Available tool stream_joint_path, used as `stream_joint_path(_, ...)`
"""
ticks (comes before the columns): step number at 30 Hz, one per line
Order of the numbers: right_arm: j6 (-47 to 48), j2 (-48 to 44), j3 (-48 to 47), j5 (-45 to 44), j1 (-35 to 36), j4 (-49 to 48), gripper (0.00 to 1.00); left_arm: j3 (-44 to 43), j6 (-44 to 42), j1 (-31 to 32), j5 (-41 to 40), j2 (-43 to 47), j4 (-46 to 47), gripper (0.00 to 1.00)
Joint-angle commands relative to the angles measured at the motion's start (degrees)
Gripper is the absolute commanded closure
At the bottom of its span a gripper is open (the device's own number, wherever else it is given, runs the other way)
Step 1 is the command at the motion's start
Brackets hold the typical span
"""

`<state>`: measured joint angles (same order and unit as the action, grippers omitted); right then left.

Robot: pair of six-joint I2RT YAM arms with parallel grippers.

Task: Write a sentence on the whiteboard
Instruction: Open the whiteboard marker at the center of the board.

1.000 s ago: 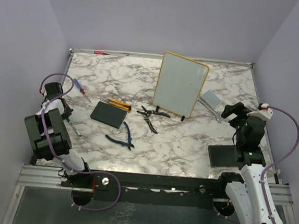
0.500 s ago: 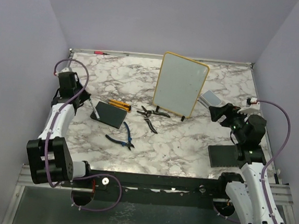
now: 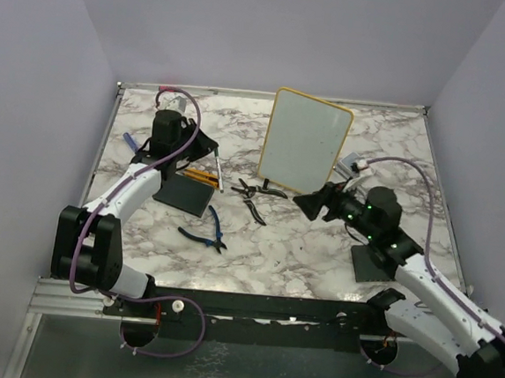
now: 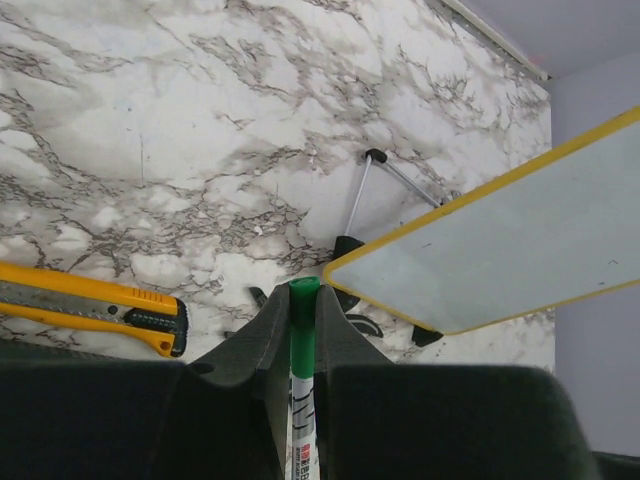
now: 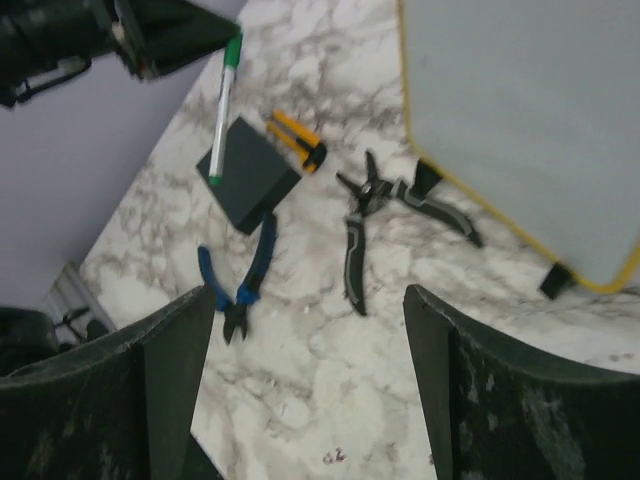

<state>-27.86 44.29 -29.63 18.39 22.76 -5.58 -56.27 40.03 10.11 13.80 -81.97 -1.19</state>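
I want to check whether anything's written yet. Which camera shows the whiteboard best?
Top external view: the whole whiteboard, upright, no writing visible. Left wrist catches only a yellow-rimmed corner; right wrist, a blurred lower part.

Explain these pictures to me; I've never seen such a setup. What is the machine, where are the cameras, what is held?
Two robot arms are bolted at the near edge of a marble-patterned table. The wide picture comes from a fixed camera above and behind them; the other two come from a camera on each wrist, looking past that arm's own fingers. The left hand is shut on a green-capped marker, to the left of the whiteboard, which stands upright with no writing visible. The right hand is open and empty. On the table lie a yellow utility knife, blue-handled pliers, black pliers and two dark grey pads.
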Motion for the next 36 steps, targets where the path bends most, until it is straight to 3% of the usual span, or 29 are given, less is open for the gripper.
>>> stream_joint_path(1,-1.70,11.53,-3.90,-15.79,16.26,-7.93,0.22,4.62,3.36,0.88,3.73,0.40,5.91,1.00)
stream_joint_path(3,-3.39,18.91,-6.66,-21.49,22.23,-11.15,0.23,5.11,3.66,1.03,4.27,0.33,6.24,1.00)
stream_joint_path(7,-3.91,32.34,-14.40,-24.92,29.13,-15.17,0.27,5.81,3.94,1.08,4.47,0.10,6.57,1.00)
stream_joint_path(15,-8.39,46.35,-18.59,-24.59,31.60,-28.57,0.32,9.48,9.68,1.01,7.67,0.38,11.97,1.00)
stream_joint_path(23,-6.85,54.92,-25.99,-25.20,31.90,-26.10,0.41,10.20,10.07,1.01,6.92,1.37,12.11,1.00)
stream_joint_path(29,-6.38,58.28,-30.20,-25.55,32.14,-22.86,0.54,10.42,10.15,0.97,6.49,1.77,12.09,1.00)
stream_joint_path(36,-7.02,60.60,-32.71,-30.89,32.54,-17.75,0.59,10.67,10.13,0.95,5.68,2.83,12.10,1.00)
